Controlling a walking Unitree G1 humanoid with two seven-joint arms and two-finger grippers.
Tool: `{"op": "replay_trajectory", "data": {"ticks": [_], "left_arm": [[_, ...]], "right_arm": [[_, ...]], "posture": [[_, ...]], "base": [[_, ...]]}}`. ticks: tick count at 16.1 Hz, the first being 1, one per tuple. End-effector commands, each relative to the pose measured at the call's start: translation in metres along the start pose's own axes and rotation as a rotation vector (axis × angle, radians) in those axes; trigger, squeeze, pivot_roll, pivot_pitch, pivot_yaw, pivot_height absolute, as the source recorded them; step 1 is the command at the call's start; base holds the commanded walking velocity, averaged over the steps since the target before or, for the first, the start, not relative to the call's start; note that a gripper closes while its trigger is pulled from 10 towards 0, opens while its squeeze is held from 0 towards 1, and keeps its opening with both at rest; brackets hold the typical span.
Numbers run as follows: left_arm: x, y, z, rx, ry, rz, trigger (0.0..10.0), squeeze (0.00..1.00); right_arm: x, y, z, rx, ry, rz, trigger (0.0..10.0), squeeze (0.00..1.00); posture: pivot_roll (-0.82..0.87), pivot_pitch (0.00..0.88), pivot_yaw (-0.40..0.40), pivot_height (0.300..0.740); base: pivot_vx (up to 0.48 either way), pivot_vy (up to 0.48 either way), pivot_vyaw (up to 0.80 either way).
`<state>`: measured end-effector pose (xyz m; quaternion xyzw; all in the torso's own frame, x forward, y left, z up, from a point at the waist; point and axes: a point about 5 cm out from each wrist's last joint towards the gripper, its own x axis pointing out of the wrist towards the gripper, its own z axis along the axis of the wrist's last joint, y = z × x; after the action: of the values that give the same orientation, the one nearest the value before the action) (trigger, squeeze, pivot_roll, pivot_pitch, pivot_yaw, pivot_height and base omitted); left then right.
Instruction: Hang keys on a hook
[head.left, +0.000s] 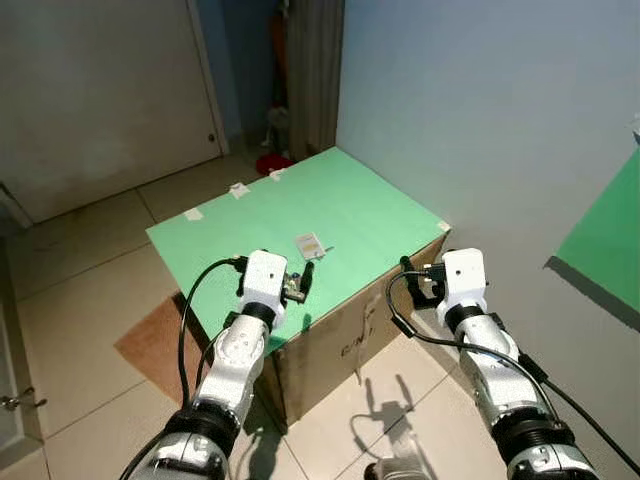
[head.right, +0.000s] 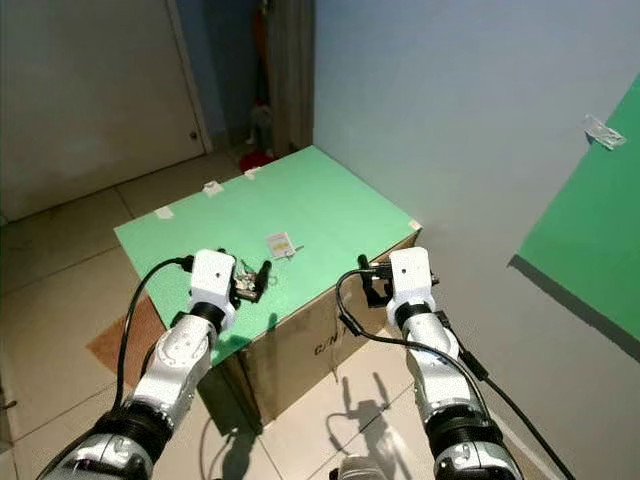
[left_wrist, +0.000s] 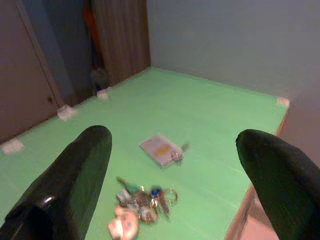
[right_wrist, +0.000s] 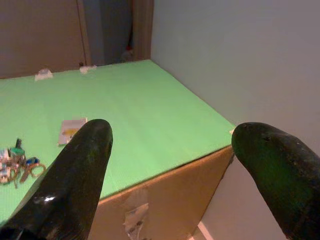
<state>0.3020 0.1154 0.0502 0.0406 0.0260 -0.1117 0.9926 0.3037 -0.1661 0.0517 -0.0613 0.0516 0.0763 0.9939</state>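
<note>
A bunch of keys with coloured tags lies near the front edge of the green-topped cardboard box. A white tag with a small key lies a little farther in. My left gripper hovers well above the key bunch, open, its fingers wide apart with nothing between them. At the box's front right corner my right gripper is held off the edge, open and empty. In the right wrist view the keys lie off to one side.
A green sheet hangs on the blue wall to the right, with a small white piece at its top corner. Behind the box are a door and a red object on the floor. A brown mat lies left of the box.
</note>
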Motion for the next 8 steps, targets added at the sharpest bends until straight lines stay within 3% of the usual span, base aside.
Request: {"op": "replay_trajectory", "data": {"ticks": [1, 4, 6, 8], "left_arm": [[-0.003, 0.008, 0.004, -0.013, -0.038, 0.032, 10.0, 0.0], [-0.05, 0.024, -0.004, 0.007, -0.061, 0.005, 10.0, 0.0], [-0.062, 0.026, 0.0, -0.008, -0.094, -0.027, 10.0, 0.0], [-0.066, 0.025, 0.005, -0.017, -0.111, -0.032, 10.0, 0.0]], "right_arm": [[-0.003, -0.005, -0.003, 0.0, -0.001, -0.018, 10.0, 0.0], [-0.025, -0.02, -0.014, 0.028, -0.002, -0.026, 10.0, 0.0], [-0.046, -0.016, -0.019, 0.03, -0.028, 0.033, 10.0, 0.0], [-0.05, -0.015, -0.021, 0.023, -0.027, 0.038, 10.0, 0.0]], "posture": [[-0.26, 0.013, 0.062, 0.74], [-0.22, 0.012, 0.075, 0.74], [-0.21, 0.018, 0.073, 0.74], [-0.21, 0.017, 0.071, 0.74]], "base": [[0.0, 0.0, 0.0], [0.0, 0.0, 0.0], [0.0, 0.0, 0.0], [0.0, 0.0, 0.0]]}}
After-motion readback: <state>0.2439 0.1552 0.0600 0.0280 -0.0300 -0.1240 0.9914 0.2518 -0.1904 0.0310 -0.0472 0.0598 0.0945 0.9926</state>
